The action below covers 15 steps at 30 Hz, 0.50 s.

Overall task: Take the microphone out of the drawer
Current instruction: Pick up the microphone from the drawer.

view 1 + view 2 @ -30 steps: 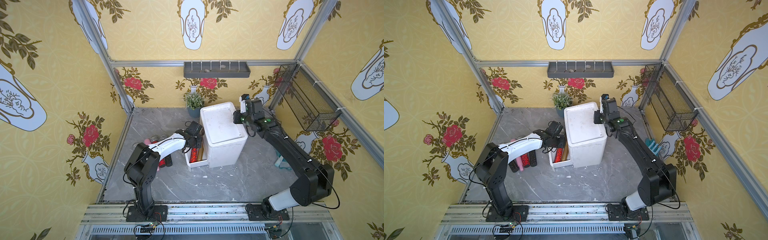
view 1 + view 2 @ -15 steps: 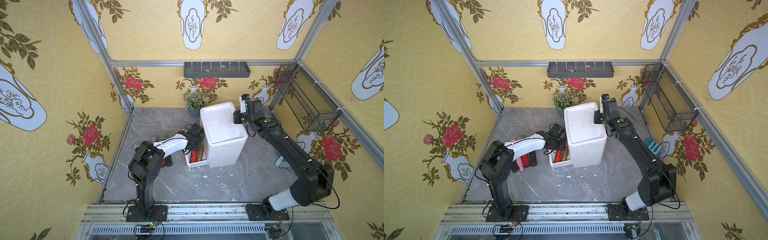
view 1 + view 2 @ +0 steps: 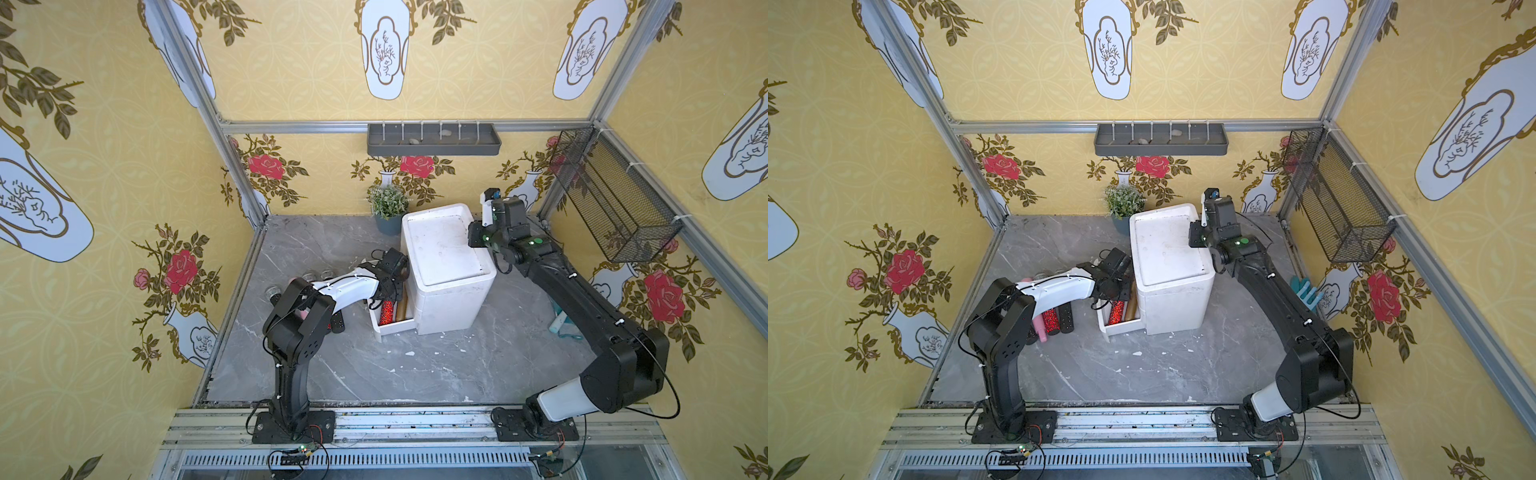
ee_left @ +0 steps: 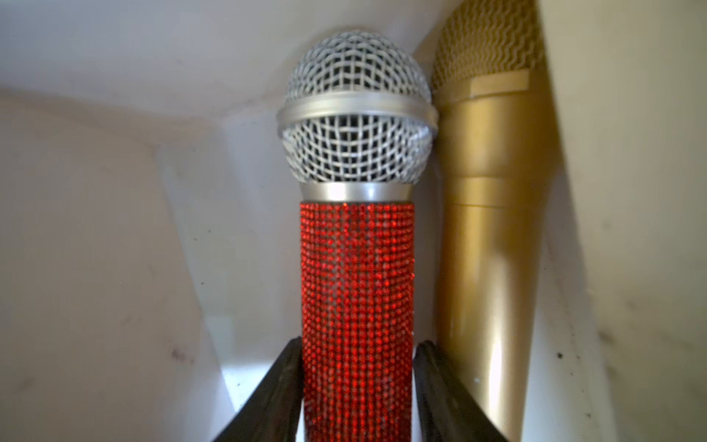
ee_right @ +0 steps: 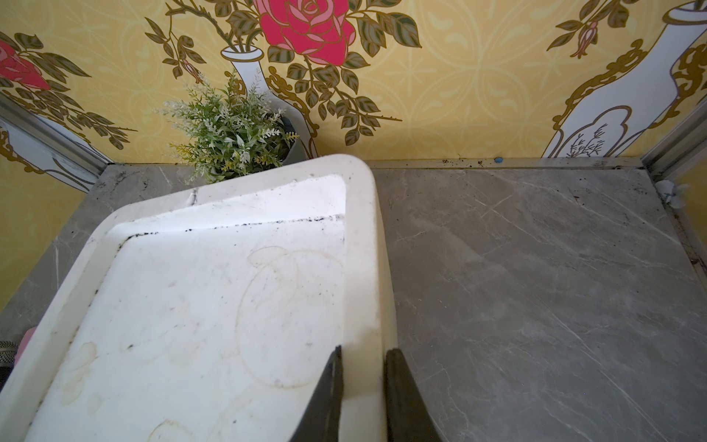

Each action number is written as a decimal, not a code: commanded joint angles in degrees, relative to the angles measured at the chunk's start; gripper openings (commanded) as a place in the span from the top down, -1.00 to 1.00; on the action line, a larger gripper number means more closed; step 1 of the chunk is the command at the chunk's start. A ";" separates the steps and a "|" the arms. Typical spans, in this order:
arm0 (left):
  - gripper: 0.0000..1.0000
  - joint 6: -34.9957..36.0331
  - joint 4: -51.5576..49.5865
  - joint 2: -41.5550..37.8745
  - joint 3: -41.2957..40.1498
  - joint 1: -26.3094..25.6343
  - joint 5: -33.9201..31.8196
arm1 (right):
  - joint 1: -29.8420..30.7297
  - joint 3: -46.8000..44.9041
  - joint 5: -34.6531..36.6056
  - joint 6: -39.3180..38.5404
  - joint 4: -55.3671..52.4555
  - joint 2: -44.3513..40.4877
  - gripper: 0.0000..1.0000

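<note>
Setting: a gray marble table walled in yellow floral paper, with two robot arms reaching over it.
Drawer unit: a white drawer unit stands near the back of the table, with a small potted plant just behind it.
Drawer: the bottom drawer is pulled out toward the left arm.
Red microphone: a microphone with a sparkly red handle and a silver mesh head lies inside the open drawer.
Gold microphone: a gold microphone lies in the same drawer, touching the red one on the side nearer the unit.
Left gripper: reaching down into the drawer, its two black fingers closed against either side of the red handle.
Right gripper: at the top of the unit, pinched tight on the raised rim of the lid.
Table by the left arm: several more microphones lie side by side, a short way left of the drawer.
</note>
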 commanded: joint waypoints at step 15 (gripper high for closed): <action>0.36 -5.78 -1.91 -2.81 -1.89 -0.21 -2.20 | -0.04 -0.91 -0.07 1.85 -11.17 0.82 0.86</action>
